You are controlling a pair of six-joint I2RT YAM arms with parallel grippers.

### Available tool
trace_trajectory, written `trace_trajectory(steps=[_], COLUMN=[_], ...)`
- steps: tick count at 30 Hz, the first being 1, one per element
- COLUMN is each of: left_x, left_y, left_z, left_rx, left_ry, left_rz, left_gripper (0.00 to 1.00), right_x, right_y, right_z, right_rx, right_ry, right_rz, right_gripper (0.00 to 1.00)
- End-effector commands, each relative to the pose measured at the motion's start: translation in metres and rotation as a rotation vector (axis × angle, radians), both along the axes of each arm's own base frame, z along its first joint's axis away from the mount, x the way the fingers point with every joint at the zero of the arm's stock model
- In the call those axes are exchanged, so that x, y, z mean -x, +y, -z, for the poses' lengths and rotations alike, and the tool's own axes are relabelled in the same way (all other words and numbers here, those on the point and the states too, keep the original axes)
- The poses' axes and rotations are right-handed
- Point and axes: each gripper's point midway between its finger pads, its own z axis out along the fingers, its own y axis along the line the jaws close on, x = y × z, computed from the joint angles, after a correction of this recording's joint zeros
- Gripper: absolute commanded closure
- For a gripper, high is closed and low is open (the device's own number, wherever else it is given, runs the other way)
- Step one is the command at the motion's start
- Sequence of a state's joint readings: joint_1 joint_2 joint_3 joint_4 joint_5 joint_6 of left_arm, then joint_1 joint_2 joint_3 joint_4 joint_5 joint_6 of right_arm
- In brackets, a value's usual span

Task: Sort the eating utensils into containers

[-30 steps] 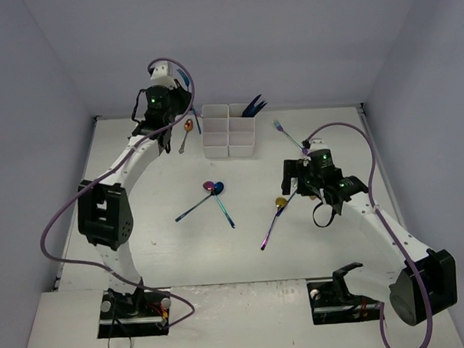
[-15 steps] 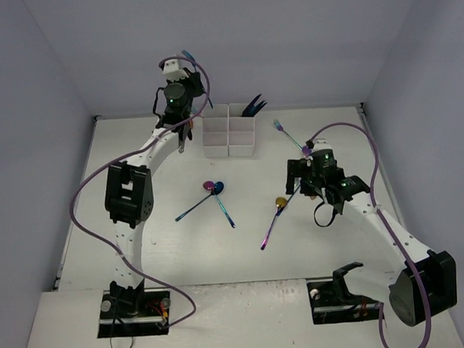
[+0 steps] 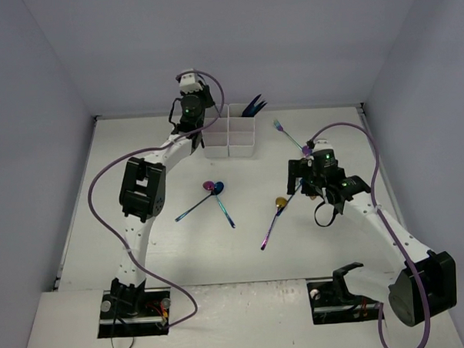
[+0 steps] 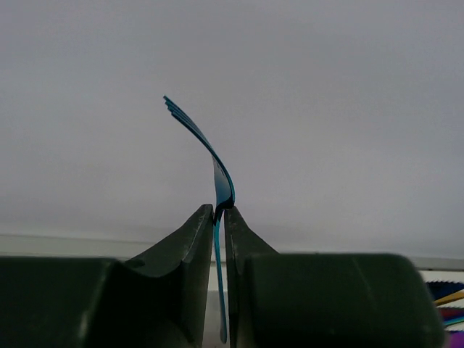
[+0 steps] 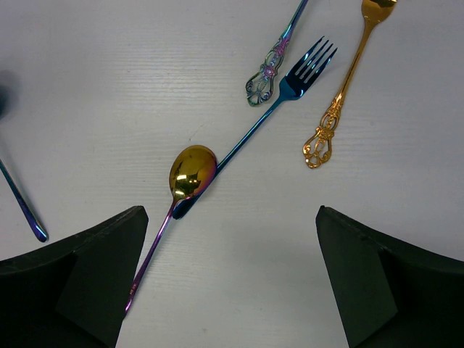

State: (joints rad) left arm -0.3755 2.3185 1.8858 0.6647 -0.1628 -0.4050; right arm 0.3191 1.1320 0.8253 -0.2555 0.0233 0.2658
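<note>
The slim blue metal fork (image 4: 220,170) is clenched in your left claw (image 4: 219,212), tines curling out past the fingertips and handle hanging down below them, so its long axis lies across the claw. Seen from above, that claw hangs at the far edge of the table (image 3: 142,224), just off the far-left corner of the white six-compartment plastic block (image 3: 229,150). The block lies to the claw's right and slightly nearer. The dark blue utensils (image 3: 253,106) lean out of its far-right cell, which is probably your target. The back wall (image 3: 288,48) is close behind, so room is tight. Your right claw (image 5: 232,279) is spread wide and holds nothing, above a gold-bowled rainbow-handled spoon (image 5: 190,174) toward the right edge
</note>
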Motion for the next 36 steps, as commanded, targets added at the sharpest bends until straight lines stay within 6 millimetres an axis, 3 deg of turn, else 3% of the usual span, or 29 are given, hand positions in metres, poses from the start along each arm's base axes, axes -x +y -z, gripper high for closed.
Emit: trace_trajectory(steps=[1,6,10,13,18,19,23,26,28,33,36], left_x=[0.012,0.022,0.034,0.044,0.073,0.08,0.117,0.143,0.167,0.217,0.251], left_y=[-0.009,-0.011,-0.006,-0.006,-0.001,0.0,-0.005,-0.009,-0.007,0.013,0.026], left_z=[-0.07,-0.057,-0.057,-0.063,-0.077,-0.073,-0.087,-0.073,-0.08,-0.056,-0.018], left_rx=[0.052,0.031,0.01,-0.01,-0.036,-0.047,-0.07,-0.124,-0.139,-0.228,-0.354], left_ry=[-0.178,-0.148,-0.134,-0.136,-0.117,-0.098,-0.043,0.073,0.119,0.294,0.452], left_rz=[-0.007,-0.021,-0.042,-0.036,-0.032,-0.03,0.032,0.101,0.153,0.197,0.253], left_gripper=[0.91,0.88,0.72,0.67,0.48,0.46,0.38,0.33,0.31,0.31,0.31], right_x=[-0.009,-0.007,-0.008,-0.009,-0.011,-0.012,-0.019,-0.03,-0.036,-0.058,-0.078], right_y=[-0.004,-0.006,-0.006,-0.007,-0.019,-0.022,-0.043,-0.06,-0.067,-0.092,-0.099], right_z=[-0.012,-0.014,-0.013,-0.012,-0.006,-0.005,-0.001,0.007,0.014,0.026,0.032], right_rx=[0.009,0.008,0.006,0.001,0.001,0.0,-0.006,-0.032,-0.058,-0.061,-0.066], right_ry=[-0.041,-0.047,-0.044,-0.038,-0.013,-0.011,0.014,0.051,0.083,0.125,0.126], right_rz=[0.016,0.019,0.026,0.047,0.143,0.167,0.287,0.37,0.406,0.516,0.587], right_gripper=[0.0,0.0,0.0,0.0,0.0,0.0,0.0,0.0,0.01,0.08,0.13])
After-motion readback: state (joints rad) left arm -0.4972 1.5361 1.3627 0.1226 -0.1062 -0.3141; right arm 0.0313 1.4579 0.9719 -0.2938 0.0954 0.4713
